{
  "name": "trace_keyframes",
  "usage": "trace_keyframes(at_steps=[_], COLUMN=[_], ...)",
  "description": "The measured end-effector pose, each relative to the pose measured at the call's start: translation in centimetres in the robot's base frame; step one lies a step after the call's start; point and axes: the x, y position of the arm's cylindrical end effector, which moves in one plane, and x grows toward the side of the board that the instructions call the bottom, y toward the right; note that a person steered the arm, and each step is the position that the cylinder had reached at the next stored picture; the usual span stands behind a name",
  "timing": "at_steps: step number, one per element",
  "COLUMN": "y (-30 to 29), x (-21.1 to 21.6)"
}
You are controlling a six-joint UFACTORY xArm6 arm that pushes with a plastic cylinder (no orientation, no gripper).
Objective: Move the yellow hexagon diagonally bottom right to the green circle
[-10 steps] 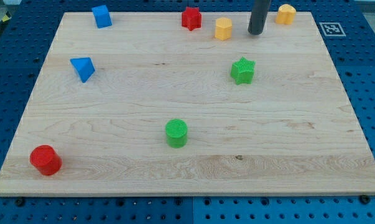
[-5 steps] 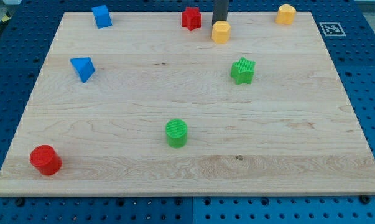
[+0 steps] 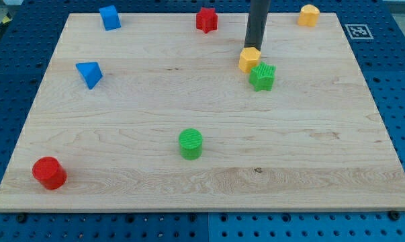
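The arm has no claw, only a dark rod, so there is nothing to open or close. My tip [image 3: 253, 48] touches the top side of the yellow hexagon [image 3: 250, 60]. This hexagon stands just beside the green star [image 3: 262, 76], at its upper left, maybe touching it. The green circle [image 3: 191, 144] is well apart, toward the view's bottom left on the wooden board [image 3: 309, 154].

The dark rod comes down from the view's top edge, a little right of the middle, and stands almost upright with a slight lean. My tip [image 3: 251, 48] is low at the tabletop, in the upper part of the view; only the rod itself is visible
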Motion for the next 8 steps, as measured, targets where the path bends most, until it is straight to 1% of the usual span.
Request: trace_keyframes(at_steps=[1,2,3,5,6,8], y=[0.0,0.0,-0.9,-4.7,-5.0,-5.0], x=[0.9,3.1,4.7,6.3,7.6,13.0])
